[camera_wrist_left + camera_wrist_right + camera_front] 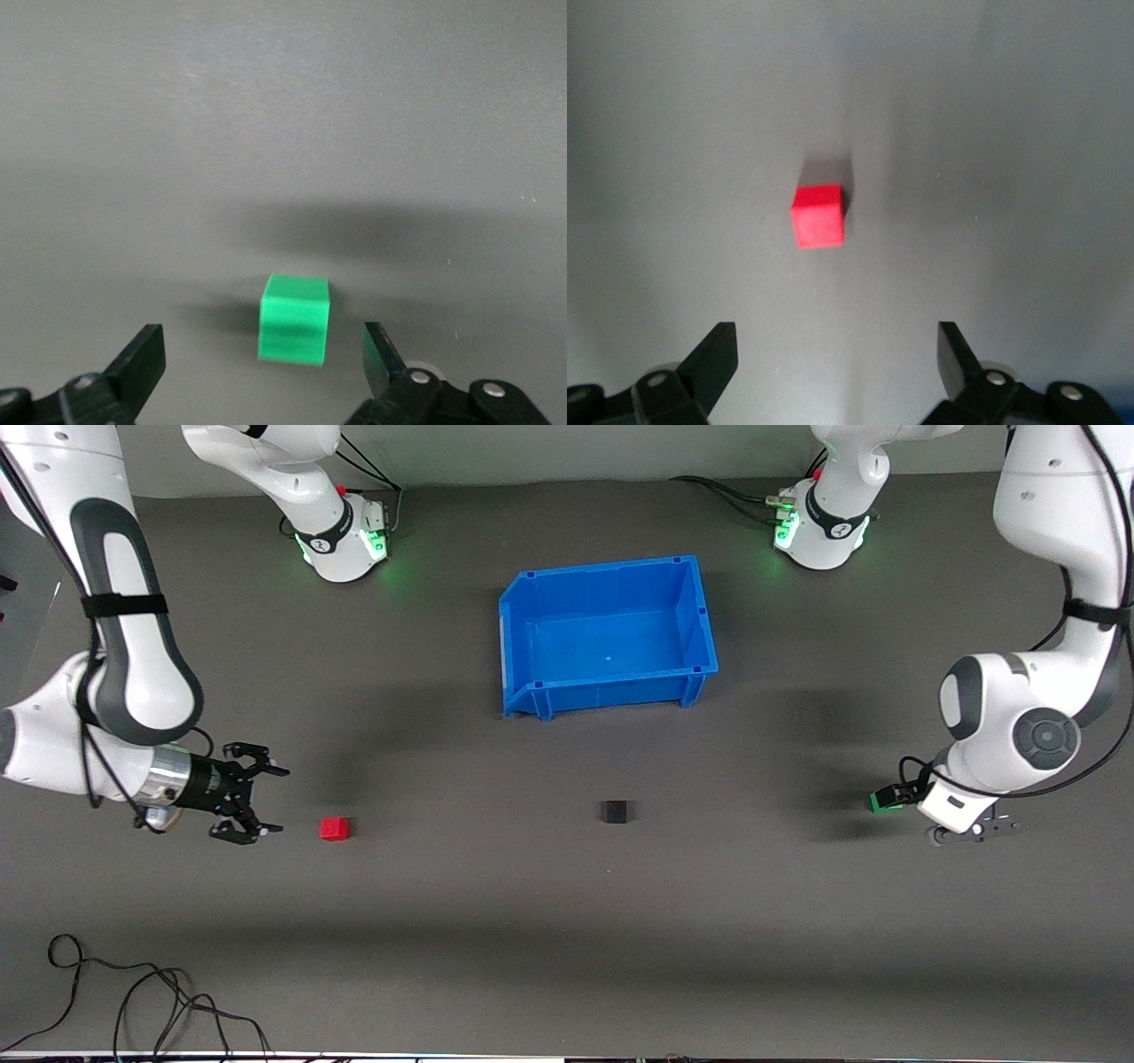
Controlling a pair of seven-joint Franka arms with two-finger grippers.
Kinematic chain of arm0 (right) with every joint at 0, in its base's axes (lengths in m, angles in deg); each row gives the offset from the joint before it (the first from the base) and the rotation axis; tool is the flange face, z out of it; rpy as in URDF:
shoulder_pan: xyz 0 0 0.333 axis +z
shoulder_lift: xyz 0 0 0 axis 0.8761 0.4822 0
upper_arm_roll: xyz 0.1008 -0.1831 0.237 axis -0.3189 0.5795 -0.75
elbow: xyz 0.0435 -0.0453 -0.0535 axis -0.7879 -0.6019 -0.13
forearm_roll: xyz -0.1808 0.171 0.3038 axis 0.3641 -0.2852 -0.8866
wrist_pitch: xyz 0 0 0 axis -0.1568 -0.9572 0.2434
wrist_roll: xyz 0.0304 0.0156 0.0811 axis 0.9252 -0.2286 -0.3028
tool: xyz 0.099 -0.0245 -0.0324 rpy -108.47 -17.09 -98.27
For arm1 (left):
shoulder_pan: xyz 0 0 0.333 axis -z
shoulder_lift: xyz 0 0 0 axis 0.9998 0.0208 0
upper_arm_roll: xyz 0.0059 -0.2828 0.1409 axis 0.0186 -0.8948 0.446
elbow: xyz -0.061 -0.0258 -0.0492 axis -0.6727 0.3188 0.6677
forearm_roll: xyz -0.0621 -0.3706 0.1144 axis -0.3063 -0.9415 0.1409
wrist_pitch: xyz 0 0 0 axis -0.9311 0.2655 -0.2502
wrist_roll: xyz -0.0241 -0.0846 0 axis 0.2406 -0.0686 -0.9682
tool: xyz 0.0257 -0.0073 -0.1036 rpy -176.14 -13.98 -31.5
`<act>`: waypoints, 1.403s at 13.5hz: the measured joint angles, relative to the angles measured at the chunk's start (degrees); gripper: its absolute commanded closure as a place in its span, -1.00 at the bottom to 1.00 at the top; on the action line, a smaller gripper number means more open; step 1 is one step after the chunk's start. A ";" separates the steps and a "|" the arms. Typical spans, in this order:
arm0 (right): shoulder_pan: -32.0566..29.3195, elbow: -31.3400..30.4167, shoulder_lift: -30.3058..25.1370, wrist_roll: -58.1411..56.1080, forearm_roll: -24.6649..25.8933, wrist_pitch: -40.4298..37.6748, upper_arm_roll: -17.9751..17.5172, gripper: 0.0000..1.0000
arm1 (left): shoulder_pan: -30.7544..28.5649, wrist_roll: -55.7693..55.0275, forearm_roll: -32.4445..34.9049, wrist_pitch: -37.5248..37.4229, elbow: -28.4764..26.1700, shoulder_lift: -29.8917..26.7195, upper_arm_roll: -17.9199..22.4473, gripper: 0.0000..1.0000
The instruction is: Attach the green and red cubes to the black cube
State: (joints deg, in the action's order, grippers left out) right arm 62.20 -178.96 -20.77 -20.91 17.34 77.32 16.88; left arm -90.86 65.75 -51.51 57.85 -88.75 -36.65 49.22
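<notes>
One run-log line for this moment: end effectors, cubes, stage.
left end effector: open, at green cube | right end effector: open, short of red cube | black cube: alone, between them | stage: none attached

one red cube (335, 829), one green cube (878, 802), one black cube (616, 811), one blue bin (523, 615)

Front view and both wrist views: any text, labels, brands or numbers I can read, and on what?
None can be read.
Red cube, green cube, black cube: plain faces.
Blue bin: no label visible.
Black bands on the arm bases carry a white mark, too small to read.
</notes>
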 measured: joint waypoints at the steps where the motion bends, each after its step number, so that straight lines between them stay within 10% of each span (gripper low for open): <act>1: 0.00 -1.31 0.88 -1.24 -0.95 2.02 -0.01 -1.00 | 0.01 -0.07 -0.42 0.97 0.07 1.23 -0.17 -0.91; 6: 2.02 -2.11 8.90 -9.22 -10.27 11.93 -0.18 -1.00 | 0.02 0.00 -4.89 1.64 0.76 2.72 -0.38 -0.69; 14: 2.69 2.24 13.25 -9.85 -10.90 13.14 -0.17 -0.96 | -0.06 4.89 -4.89 1.64 1.85 4.11 -0.29 -0.37; 19: 2.71 3.01 14.50 -9.90 -10.90 13.14 -0.17 0.14 | -0.07 5.23 -4.89 1.64 2.26 4.88 -0.29 0.55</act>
State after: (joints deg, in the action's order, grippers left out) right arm 64.91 -175.94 -6.27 -30.81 6.44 90.46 16.70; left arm -90.93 70.98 -56.40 59.49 -86.49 -31.77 48.93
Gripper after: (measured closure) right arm 0.282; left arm 0.520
